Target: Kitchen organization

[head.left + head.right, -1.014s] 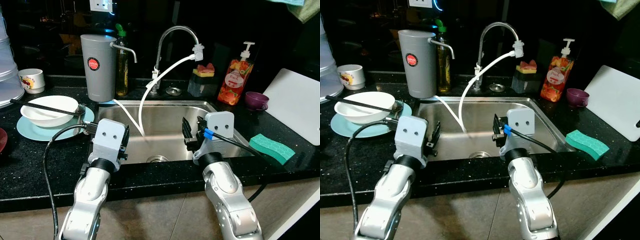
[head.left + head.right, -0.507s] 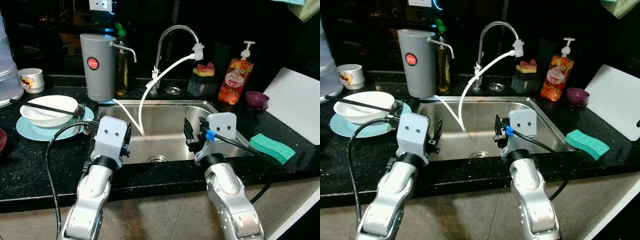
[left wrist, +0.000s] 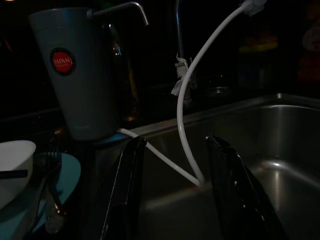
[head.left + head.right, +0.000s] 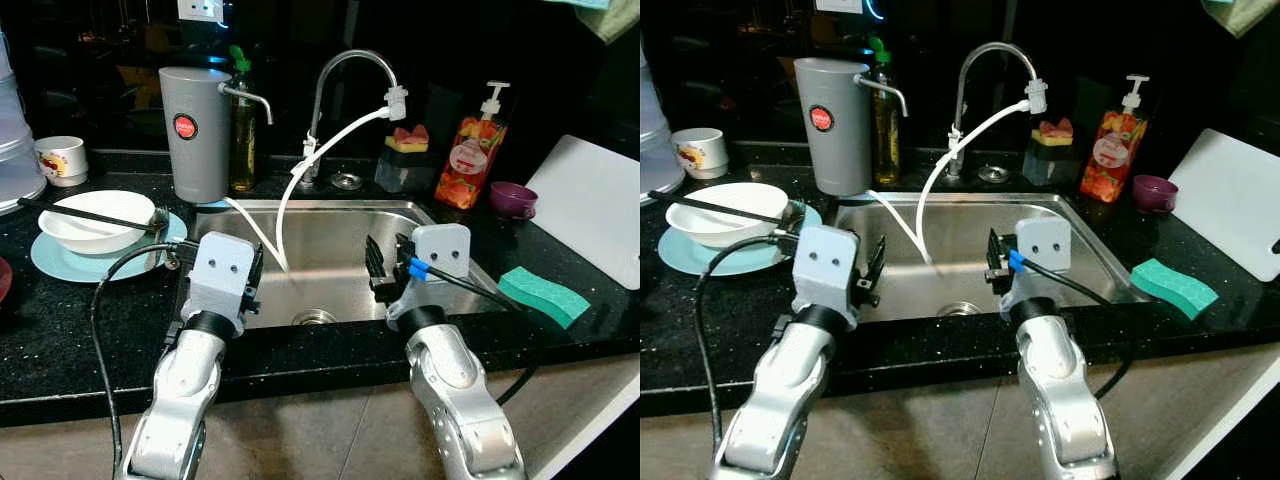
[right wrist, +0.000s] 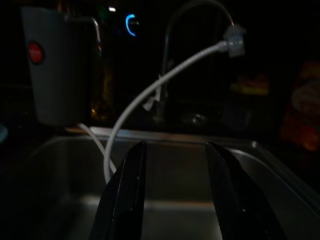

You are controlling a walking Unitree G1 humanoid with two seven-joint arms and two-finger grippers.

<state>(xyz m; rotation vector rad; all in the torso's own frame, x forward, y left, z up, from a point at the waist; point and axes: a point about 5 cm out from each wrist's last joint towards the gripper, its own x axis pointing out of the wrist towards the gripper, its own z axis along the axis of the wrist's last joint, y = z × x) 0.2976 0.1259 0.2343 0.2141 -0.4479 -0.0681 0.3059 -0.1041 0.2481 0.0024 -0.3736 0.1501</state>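
Note:
A white bowl (image 4: 98, 222) with black chopsticks (image 4: 80, 213) laid across it sits on a teal plate (image 4: 58, 262) on the counter left of the sink, and a fork (image 4: 160, 216) leans at its side. A green sponge (image 4: 545, 295) lies on the counter right of the sink. My left gripper (image 4: 253, 284) hovers open over the sink's front left part, nothing between its fingers (image 3: 131, 170). My right gripper (image 4: 377, 270) hangs open over the sink's front right, also empty, fingers (image 5: 131, 175) pointing toward the faucet.
The steel sink (image 4: 330, 209) has a drain (image 4: 314, 318), a faucet (image 4: 345, 66) and a white hose (image 4: 295, 180) trailing in. A grey water filter (image 4: 196, 133), soap bottle (image 4: 472, 150), purple cup (image 4: 513, 200), white cutting board (image 4: 595, 205) and mug (image 4: 62, 160) stand around.
The view has hardly shifted. Both grippers stay open over the front of the sink, nearly where they were.

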